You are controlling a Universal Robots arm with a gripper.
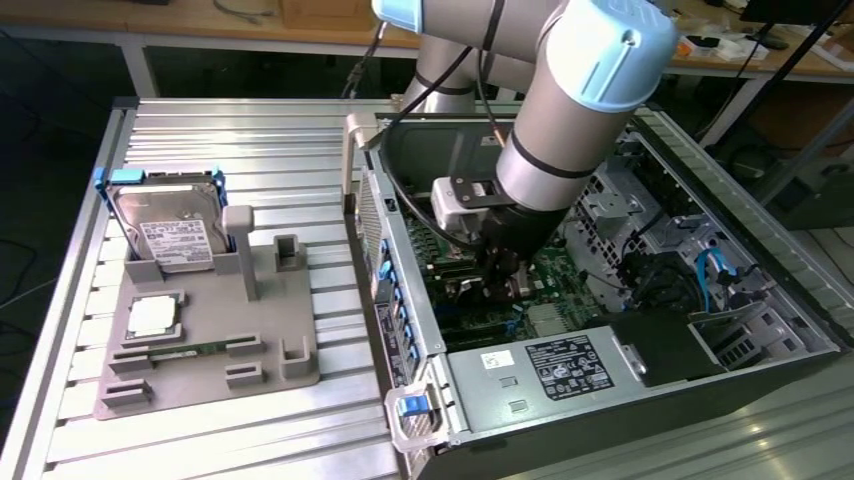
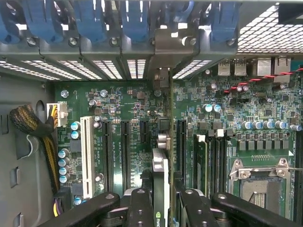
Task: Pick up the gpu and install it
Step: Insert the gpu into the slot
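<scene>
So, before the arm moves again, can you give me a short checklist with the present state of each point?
1. Gpu is between the fingers of the gripper: ok, the card stands edge-on between them.
2. Arm is inside the open computer case, above the motherboard: ok.
3. Card lines up with one expansion slot: cannot tell, the card hides what is under it.
4. Card bracket meets the rear opening of the case: cannot tell.
5. Cable bundle is away from the card: ok, it lies at the side.
6. Hard drive sits in its holder outside the case: ok.
</scene>
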